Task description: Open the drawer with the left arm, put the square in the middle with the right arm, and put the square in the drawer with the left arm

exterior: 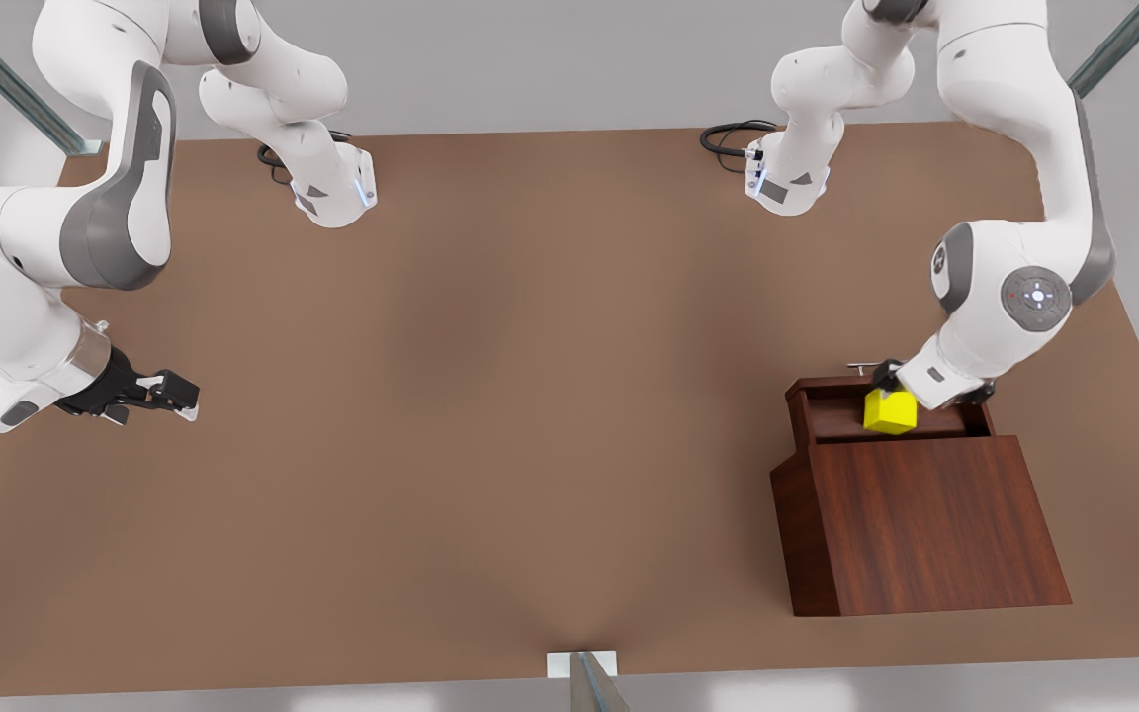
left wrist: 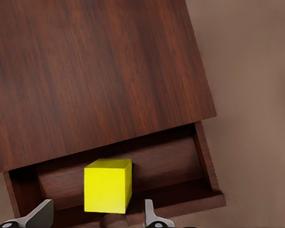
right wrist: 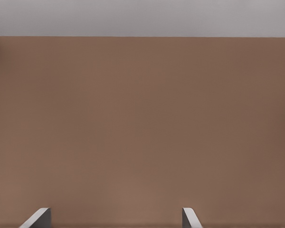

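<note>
The square [left wrist: 108, 185] sits in the open drawer [left wrist: 180, 164] (left end effector [left wrist: 97, 216] spread above; right end effector [exterior: 169, 394] open, waiting).

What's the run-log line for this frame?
drawer: open | square: in drawer | left gripper: open, astride square | right gripper: open, waiting over table

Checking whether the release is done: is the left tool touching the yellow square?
Apart. In the left wrist view the square sits in the open drawer, and dark gaps separate it from both spread fingers of the left tool.
</note>
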{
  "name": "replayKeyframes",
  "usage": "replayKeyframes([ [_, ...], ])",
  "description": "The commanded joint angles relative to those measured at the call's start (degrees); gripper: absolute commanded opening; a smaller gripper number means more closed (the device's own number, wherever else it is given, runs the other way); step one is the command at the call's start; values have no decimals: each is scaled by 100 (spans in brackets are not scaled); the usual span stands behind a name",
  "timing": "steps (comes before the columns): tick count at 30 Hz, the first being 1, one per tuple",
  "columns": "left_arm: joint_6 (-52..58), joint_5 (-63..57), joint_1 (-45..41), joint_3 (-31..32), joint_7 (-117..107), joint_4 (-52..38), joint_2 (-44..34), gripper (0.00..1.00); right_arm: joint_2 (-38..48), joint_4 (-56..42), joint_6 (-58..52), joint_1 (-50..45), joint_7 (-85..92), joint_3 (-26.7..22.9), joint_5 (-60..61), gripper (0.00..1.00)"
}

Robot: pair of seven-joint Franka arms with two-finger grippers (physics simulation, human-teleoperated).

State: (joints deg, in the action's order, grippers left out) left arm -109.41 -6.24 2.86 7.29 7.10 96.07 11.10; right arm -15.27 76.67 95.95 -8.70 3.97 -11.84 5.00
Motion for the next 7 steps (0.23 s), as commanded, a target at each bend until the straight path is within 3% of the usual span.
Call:
replayKeyframes([
  [1, 1895, 598, -84, 71, -2397, -860, 6, 100, 7, -3, 3, 0, -19, -2, 1, 100],
  [4, 2810, 282, -313, 1, -2291, -1565, 32, 100, 7, -3, 3, 0, -10, -2, 1, 100],
  [7, 2829, 281, -304, 9, -2353, -1583, 68, 100, 7, -3, 3, 0, -10, -2, 10, 100],
])
